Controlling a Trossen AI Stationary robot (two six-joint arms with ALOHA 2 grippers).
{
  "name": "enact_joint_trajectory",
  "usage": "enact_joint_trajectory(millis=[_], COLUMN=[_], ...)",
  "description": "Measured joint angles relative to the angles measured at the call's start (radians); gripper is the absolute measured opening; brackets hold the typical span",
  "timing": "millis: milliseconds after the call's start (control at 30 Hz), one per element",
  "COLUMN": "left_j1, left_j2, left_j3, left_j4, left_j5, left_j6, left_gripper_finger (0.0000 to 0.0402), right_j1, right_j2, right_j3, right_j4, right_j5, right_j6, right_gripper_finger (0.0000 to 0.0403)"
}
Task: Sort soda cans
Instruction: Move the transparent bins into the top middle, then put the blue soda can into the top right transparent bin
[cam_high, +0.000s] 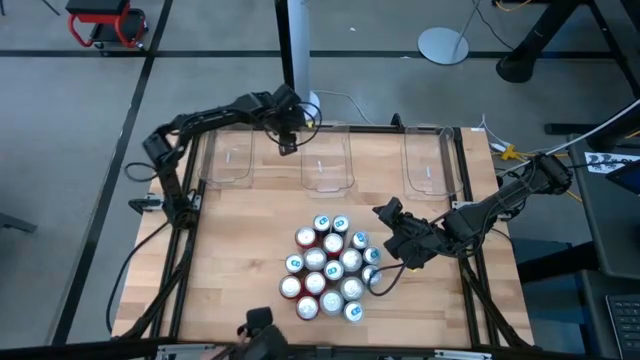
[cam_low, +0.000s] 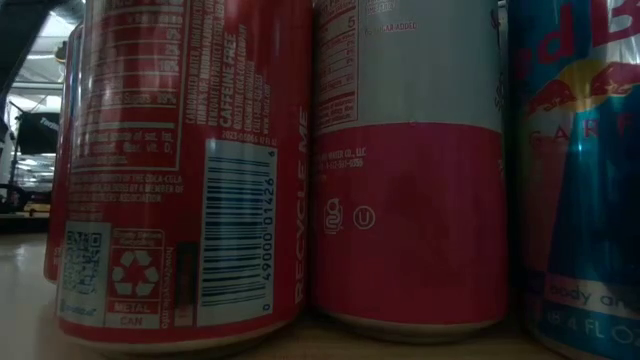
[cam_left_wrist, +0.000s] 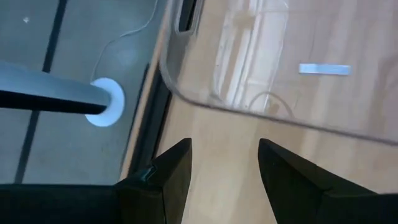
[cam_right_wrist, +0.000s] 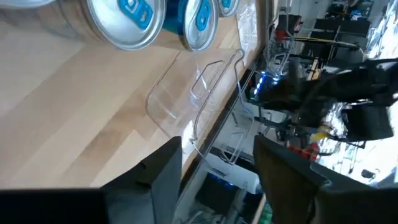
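Clear bins all empty, soda cans unsorted; right gripper beside them and left gripper both open, empty.

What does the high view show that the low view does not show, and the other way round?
Only the high view shows both arms, the three clear bins along the far edge, the whole cluster of soda cans seen by their silver tops, the left gripper between two bins and the right gripper just right of the cluster. Only the low view shows the can sides: a barcode, a recycling mark, a silver-and-red body. Both show the cans standing upright on the wooden table.
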Motion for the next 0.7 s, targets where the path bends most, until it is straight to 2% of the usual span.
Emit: enact_joint_trajectory(millis=[167, 333, 433, 500, 700], left_j1=[-0.092, -0.277, -0.409, -0.496, -0.703], left_j2=[-0.183, -0.370, -0.455, -0.520, -0.667], left_j3=[0.001, -0.089, -0.175, -0.253, -0.510], left_j4=[-0.021, -0.015, -0.011, 0.030, 0.273], left_j5=[0.030, 0.034, 0.033, 0.032, 0.003], left_j6=[-0.105, -0.196, -0.259, -0.307, -0.409], left_gripper_finger=[0.0175, 0.0175, 0.0175, 0.0175, 0.0175], right_j1=[-0.027, -0.077, -0.079, -0.078, -0.079], right_j2=[0.000, 0.000, 0.000, 0.000, 0.000], right_j3=[0.000, 0.000, 0.015, 0.043, 0.169], right_j4=[0.007, 0.003, 0.002, -0.008, -0.043], right_j5=[0.083, 0.103, 0.051, -0.025, -0.190], right_j6=[-0.101, -0.151, -0.155, -0.155, -0.101], right_gripper_finger=[0.0198, 0.0198, 0.0198, 0.0198, 0.0198])
